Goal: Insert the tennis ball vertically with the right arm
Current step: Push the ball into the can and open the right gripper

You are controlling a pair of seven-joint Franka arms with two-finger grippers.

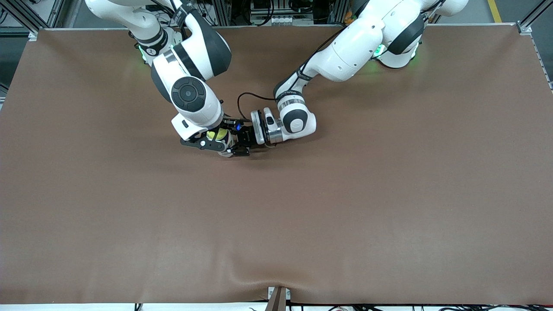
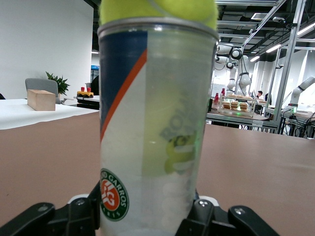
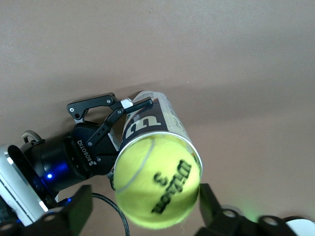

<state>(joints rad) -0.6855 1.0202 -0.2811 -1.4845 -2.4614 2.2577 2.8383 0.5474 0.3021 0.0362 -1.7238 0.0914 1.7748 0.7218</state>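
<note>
1. Clear plastic tennis-ball can (image 2: 157, 128) with a blue and orange label band and a round red-and-green logo. You see it standing upright on the brown table cover (image 1: 389, 194), in the middle of the table's width and in the half nearer the robots' bases. In the front view only a sliver of it shows (image 1: 227, 139), under the two wrists.

2. Yellow-green felt tennis ball (image 3: 158, 183), printed with a black "3" and dark lettering. You find it seated in the can's open mouth, its upper part bulging above the metal rim; in the left wrist view it shows as a yellow cap over the rim (image 2: 157, 11). A second yellow-green shape shows faintly through the can wall lower down.

3. Left gripper (image 1: 236, 142), black, on the arm that lies low and level toward the can. Its fingers (image 3: 133, 105) are clamped on the can's lower body, one on each side, touching the wall.

4. Right gripper (image 3: 147, 209), pointing straight down over the can's mouth. Its two dark fingers stand spread apart, one on either side of the ball, with a gap showing between each finger and the felt; you can count it as released rather than gripping.
</note>
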